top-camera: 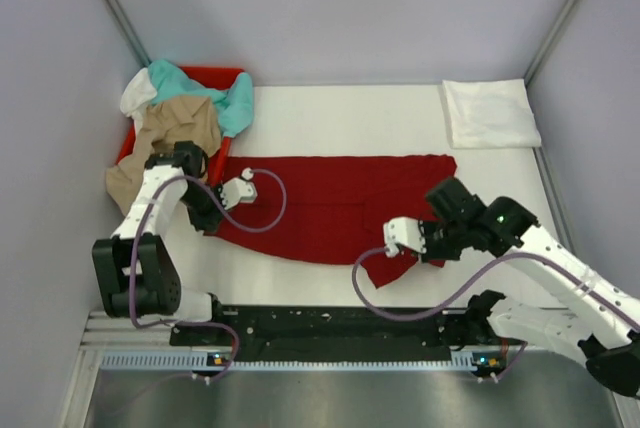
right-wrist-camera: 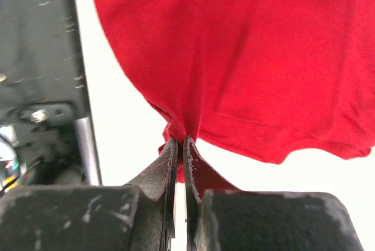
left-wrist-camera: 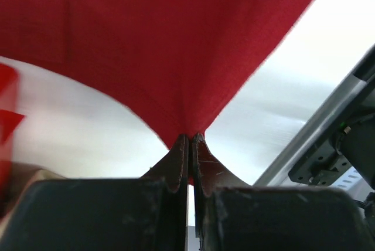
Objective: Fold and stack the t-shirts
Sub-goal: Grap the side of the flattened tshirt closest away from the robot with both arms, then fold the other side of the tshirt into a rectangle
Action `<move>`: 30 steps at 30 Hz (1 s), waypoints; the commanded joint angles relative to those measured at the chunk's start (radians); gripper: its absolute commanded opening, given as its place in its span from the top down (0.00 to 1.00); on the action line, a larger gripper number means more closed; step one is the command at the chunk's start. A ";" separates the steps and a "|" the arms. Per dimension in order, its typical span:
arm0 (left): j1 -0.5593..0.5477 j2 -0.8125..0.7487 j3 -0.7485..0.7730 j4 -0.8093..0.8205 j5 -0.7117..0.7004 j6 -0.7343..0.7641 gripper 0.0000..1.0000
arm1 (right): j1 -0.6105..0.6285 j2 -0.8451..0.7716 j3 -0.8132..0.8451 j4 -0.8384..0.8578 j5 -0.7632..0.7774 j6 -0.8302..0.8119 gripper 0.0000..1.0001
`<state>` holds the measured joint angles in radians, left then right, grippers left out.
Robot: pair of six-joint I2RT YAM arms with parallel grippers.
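Observation:
A dark red t-shirt (top-camera: 340, 203) lies spread across the middle of the white table. My left gripper (top-camera: 226, 210) is shut on its near left corner; in the left wrist view (left-wrist-camera: 191, 136) the red cloth (left-wrist-camera: 164, 40) fans out from the closed tips. My right gripper (top-camera: 400, 248) is shut on the near right part of the shirt, which bunches and hangs below it; the right wrist view (right-wrist-camera: 179, 139) shows the cloth (right-wrist-camera: 246, 57) pinched between the tips. A folded white t-shirt (top-camera: 490, 113) lies at the back right.
A bright red bin (top-camera: 215, 76) stands at the back left, holding a teal t-shirt (top-camera: 235, 98), a tan one (top-camera: 170, 133) spilling over its side and a white one (top-camera: 138, 93). The black rail (top-camera: 330, 323) runs along the near edge. Grey walls enclose the table.

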<state>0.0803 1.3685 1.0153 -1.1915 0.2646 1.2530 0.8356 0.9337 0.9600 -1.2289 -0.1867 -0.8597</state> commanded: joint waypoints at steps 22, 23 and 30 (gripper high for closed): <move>-0.037 0.540 0.451 0.153 -0.083 -0.268 1.00 | -0.670 0.551 0.233 0.615 -0.220 -0.285 1.00; -0.039 0.541 0.453 0.161 -0.090 -0.274 1.00 | -0.670 0.563 0.235 0.614 -0.215 -0.291 1.00; -0.048 0.561 0.445 0.185 -0.125 -0.296 1.00 | -0.671 0.625 0.272 0.617 -0.194 -0.306 1.00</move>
<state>0.0341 1.9079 1.4387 -1.1065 0.1848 0.9581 0.1726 1.5318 1.1641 -0.6319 -0.3676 -1.1328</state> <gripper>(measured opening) 0.015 0.012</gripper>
